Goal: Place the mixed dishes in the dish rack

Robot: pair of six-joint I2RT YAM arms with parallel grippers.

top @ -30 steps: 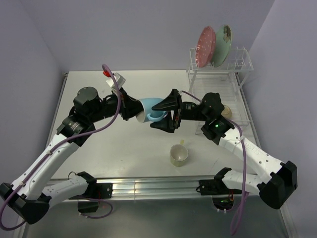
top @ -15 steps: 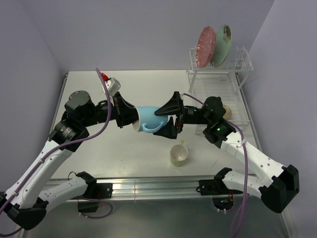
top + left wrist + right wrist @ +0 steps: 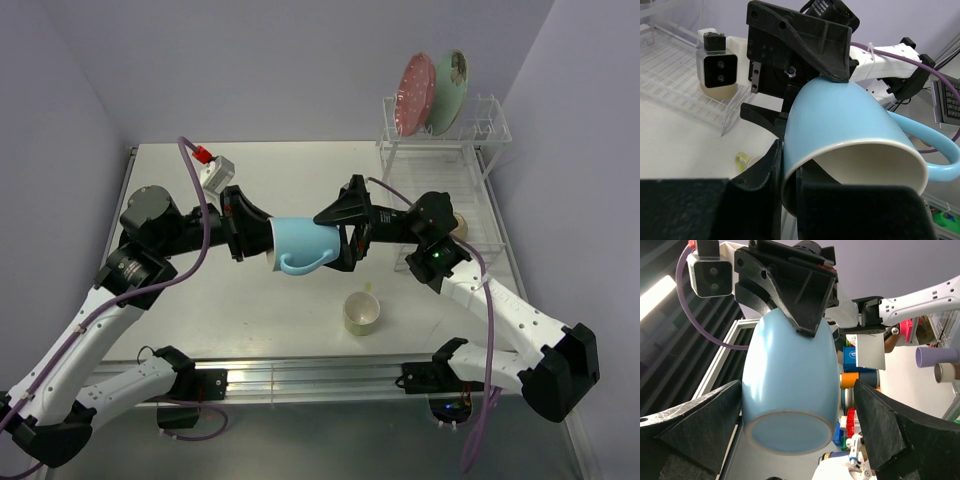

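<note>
The blue mug [image 3: 300, 245] lies on its side in the air above the middle of the bench [image 3: 260, 310]. It is glossy sky-blue outside and cream within, and in the top view its loop handle shows on the near side. The left hand [image 3: 262, 238] pinches its rim, one finger inside. The right hand [image 3: 338, 237] is spread wide on either side of the mug's base, apart from the dish rack [image 3: 480, 130].
</note>
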